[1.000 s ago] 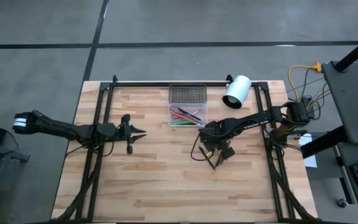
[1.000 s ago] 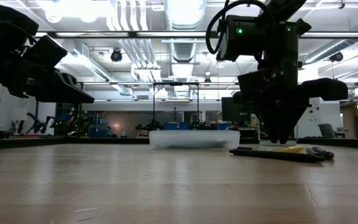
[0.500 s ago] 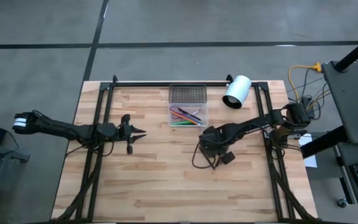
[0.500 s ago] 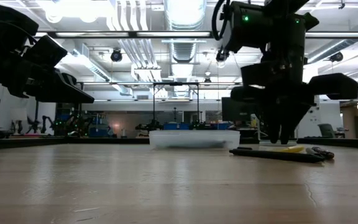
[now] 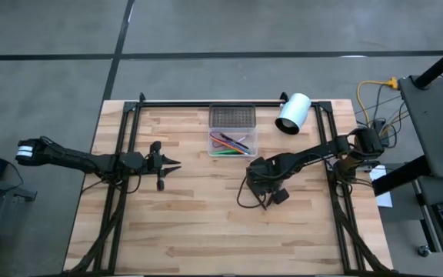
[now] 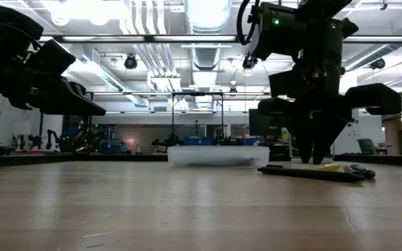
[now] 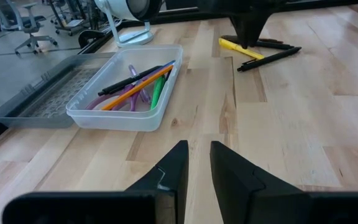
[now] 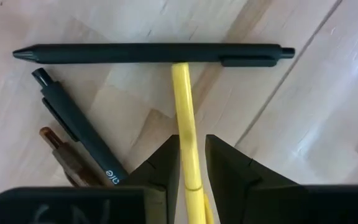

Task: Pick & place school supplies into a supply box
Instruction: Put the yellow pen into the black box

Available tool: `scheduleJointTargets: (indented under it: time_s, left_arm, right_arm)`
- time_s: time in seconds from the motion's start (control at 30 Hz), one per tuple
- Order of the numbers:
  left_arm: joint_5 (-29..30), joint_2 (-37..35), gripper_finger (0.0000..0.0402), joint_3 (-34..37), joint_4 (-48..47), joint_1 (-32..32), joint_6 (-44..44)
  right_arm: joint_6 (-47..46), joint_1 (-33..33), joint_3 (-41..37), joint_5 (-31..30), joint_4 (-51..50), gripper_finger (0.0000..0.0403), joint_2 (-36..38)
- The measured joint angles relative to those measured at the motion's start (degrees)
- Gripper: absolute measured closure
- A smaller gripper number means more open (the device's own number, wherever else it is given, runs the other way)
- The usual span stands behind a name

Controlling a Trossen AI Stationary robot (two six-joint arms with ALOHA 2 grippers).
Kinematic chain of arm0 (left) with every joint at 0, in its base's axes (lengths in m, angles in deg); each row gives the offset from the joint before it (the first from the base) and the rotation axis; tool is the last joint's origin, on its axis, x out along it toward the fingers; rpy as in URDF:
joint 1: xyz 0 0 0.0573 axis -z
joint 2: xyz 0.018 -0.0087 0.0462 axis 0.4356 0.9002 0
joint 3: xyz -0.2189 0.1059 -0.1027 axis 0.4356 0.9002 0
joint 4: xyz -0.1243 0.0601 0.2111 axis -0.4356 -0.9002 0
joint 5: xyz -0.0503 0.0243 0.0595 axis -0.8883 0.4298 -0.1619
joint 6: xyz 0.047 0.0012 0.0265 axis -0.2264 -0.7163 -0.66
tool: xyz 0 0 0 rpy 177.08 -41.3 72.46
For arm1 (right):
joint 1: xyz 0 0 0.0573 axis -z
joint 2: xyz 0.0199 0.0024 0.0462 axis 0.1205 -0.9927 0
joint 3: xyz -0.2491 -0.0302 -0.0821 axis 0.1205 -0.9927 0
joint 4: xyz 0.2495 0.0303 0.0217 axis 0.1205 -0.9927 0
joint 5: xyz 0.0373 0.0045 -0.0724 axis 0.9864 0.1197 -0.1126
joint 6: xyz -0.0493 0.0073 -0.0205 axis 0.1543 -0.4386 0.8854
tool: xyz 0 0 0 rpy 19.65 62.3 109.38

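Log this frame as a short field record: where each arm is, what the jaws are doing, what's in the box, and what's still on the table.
Right gripper: low over the loose supplies, jaws narrowly apart astride the yellow pencil; grip not confirmed
Left gripper: waiting on the table's left side, jaws nearly closed, empty
Clear plastic supply box: holds green pen, orange stick, purple-handled scissors, dark pen
Still on table: yellow pencil, long black pen, second black pen, brown pen
White cylinder: beside the box
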Motion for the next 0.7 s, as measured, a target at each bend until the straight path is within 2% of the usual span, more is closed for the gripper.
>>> scheduleJointTargets:
  time_s: [0.43,0.7]
  left_arm:
    - [0.0,0.0,0.0349,0.0,0.0,0.0,0.0]
    - [0.0,0.0,0.0349,0.0,0.0,0.0,0.0]
  right_arm:
    - [0.0,0.0,-0.2,0.1,0.5,0.0335,0.0]
    - [0.2,0.0,-3.0,0.1,2.8,0.0335,0.0]
